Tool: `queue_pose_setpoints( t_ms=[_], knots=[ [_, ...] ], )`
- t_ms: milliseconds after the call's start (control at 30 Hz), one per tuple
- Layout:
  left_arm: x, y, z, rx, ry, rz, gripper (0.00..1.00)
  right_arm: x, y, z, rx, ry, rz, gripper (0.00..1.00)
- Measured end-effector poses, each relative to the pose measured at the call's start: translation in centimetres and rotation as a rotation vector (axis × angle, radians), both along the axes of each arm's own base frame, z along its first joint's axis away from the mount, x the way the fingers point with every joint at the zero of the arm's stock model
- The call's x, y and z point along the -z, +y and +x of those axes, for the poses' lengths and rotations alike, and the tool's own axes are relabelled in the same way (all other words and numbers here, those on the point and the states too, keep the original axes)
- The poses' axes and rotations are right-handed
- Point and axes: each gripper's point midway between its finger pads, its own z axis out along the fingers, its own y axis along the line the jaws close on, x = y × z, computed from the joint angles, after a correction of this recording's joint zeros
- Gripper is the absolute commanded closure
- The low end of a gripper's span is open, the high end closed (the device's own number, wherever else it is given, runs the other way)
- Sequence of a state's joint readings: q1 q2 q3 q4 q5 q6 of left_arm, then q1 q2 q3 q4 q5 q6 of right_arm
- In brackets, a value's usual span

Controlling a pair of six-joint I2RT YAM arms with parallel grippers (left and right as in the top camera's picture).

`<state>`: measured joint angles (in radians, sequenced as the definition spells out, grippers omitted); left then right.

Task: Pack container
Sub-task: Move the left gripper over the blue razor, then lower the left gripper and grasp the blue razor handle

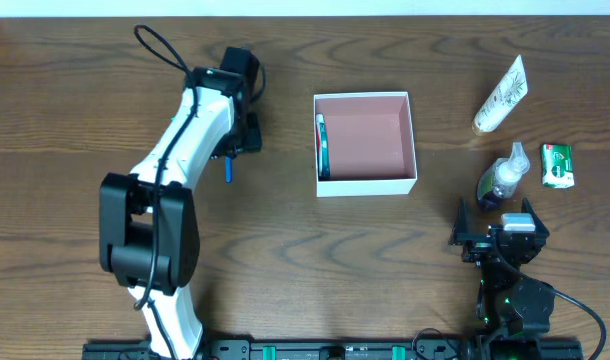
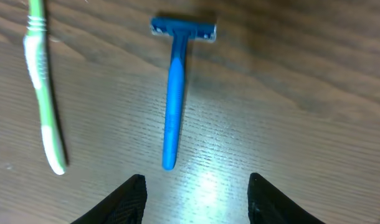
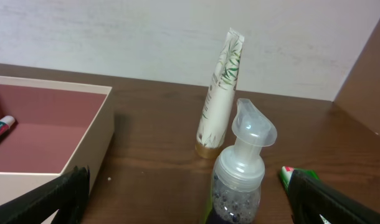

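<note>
The container (image 1: 365, 143) is a square white box with a pink inside, in the middle of the table. A teal and white tube (image 1: 322, 145) lies along its left wall. My left gripper (image 1: 243, 135) hovers left of the container, above a blue razor (image 2: 173, 93). Its jaws stand open with nothing between them (image 2: 196, 180), just short of the razor's handle end. A green and white toothbrush (image 2: 42, 87) lies to the left of the razor. My right gripper (image 3: 187, 174) is open wide, facing a clear pump bottle (image 3: 240, 168) with dark liquid.
A cream tube (image 1: 500, 95) with a leaf print stands on its gold cap behind the pump bottle (image 1: 502, 178). A green packet (image 1: 557, 165) lies to the bottle's right. The container's near corner (image 3: 84, 143) is close to my right gripper's left finger.
</note>
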<state>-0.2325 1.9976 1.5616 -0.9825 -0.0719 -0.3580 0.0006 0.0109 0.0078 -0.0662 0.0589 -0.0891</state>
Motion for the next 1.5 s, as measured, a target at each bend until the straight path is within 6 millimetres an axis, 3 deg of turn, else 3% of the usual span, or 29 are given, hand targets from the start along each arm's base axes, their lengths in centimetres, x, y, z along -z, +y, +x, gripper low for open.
queue_pose_setpoints(
  t_ms=[333, 633, 1167, 1500],
  knots=[
    [3.7, -0.2, -0.3, -0.018, 0.063, -0.050, 0.47, 0.0, 0.0, 0.0, 0.000, 0.000, 0.000, 0.01],
    [3.8, 1.5, 0.7, -0.024, 0.036, -0.065, 0.46, 0.0, 0.0, 0.0, 0.000, 0.000, 0.000, 0.01],
    [3.8, 1.4, 2.1, 0.008, -0.015, -0.071, 0.47, 0.0, 0.0, 0.0, 0.000, 0.000, 0.000, 0.01],
    [4.0, 2.7, 2.2, -0.004, -0.012, -0.068, 0.46, 0.0, 0.0, 0.0, 0.000, 0.000, 0.000, 0.01]
  ],
)
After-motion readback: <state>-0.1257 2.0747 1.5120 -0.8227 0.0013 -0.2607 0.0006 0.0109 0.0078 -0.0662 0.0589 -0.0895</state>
